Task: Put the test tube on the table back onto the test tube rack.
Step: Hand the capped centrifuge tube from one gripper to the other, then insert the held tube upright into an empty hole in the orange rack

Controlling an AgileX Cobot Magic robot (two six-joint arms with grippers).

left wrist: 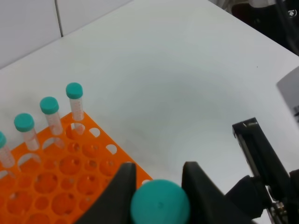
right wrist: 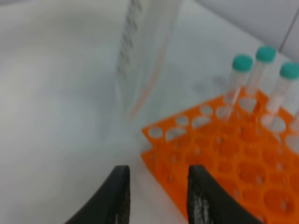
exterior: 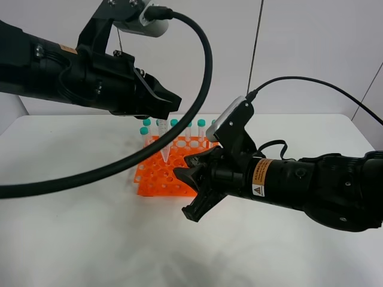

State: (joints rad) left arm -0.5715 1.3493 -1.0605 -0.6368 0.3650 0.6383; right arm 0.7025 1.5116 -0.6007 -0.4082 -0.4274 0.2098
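My left pincer hid most of the test tube. From its wrist only the teal cap showed, clamped between the fingers. From high up, the clear tapered tip hung upright above the orange rack. My right pincer gaped empty beside the rack, over the bench.
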